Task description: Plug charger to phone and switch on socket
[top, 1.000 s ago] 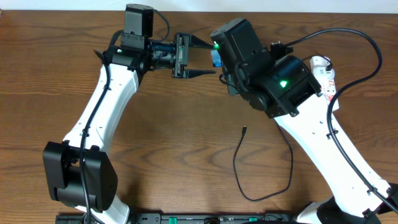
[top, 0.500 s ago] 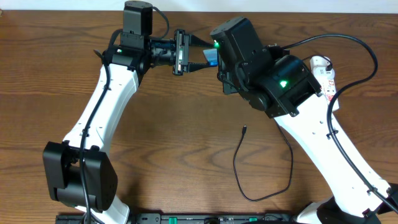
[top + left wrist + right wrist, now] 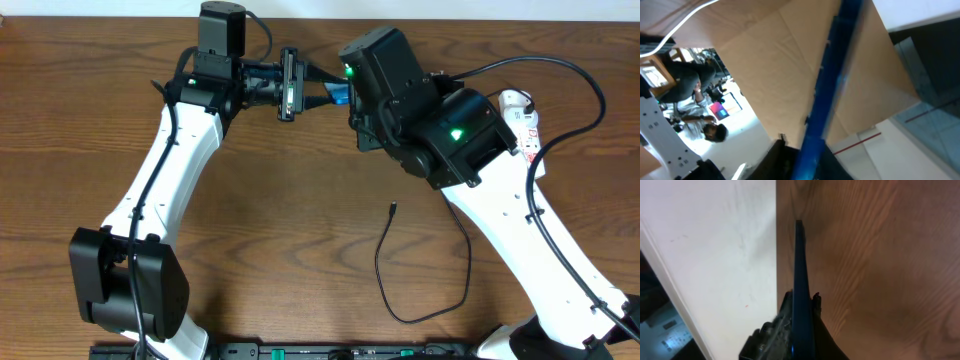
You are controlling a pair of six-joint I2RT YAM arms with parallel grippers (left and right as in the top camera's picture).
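Our left hand has closed in around the phone, though we cannot tell if it pinches yet. Our right hand clamps the phone aloft near the counter far edge, so a handover seems likely. The charger tip lies free on open wood, and the socket sits far right.
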